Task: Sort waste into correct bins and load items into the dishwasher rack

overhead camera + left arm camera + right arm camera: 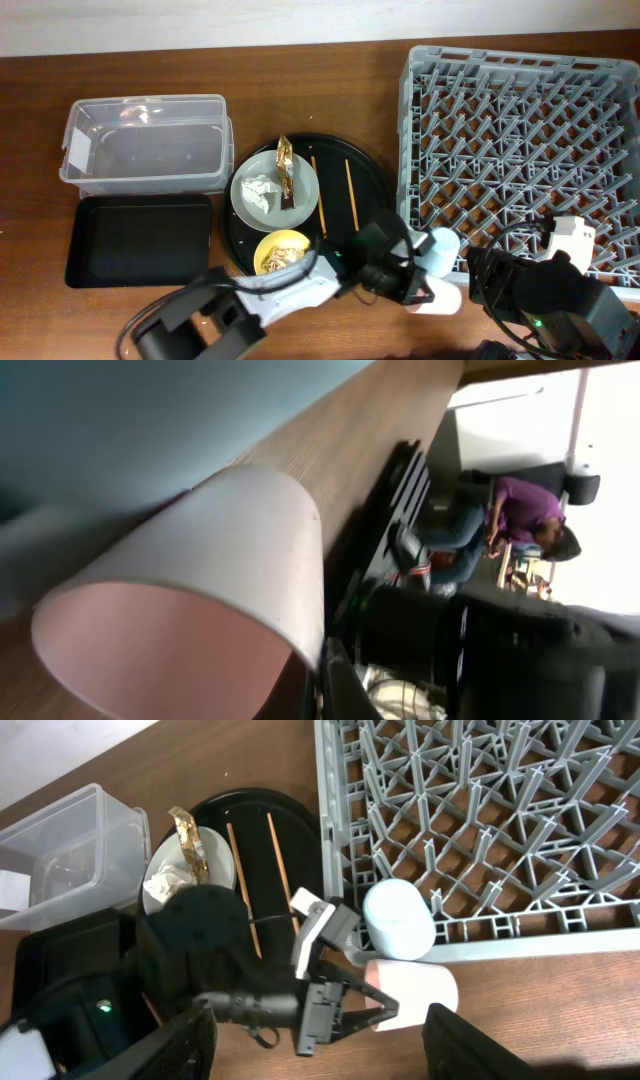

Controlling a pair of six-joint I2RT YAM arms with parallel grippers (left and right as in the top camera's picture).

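From above, the dishwasher rack (520,140) fills the 2 o'clock corner of the counter (300,60). The clear tub (145,140) sits at 10 o'clock, with the black rectangular tray (140,240) just below it at 8. Between them lies the round black tray (375,188). It carries the plate (305,186) with the tissue (260,190) and wrapper (285,168) on it, the two chopsticks (352,195), and the yellow bowl (282,236) holding food scraps (280,260). At 5 o'clock the blue cup (440,245) stands just beside the rack's near wall. The pink cup (450,302) is held sideways in the air right below it, with the left pincer (425,290) at its mouth end. The left wrist camera shows that pink cup at the lower left, its mouth turned toward 7 o'clock, and one dark finger (330,682) shows beside the rim at 6. The right wrist camera shows the left pincer's jaws pinching the cup's rim. The right pincer (318,1025) hangs spread wide and empty, its fingers (190,1045) at 7 and 5 o'clock, above the cups.
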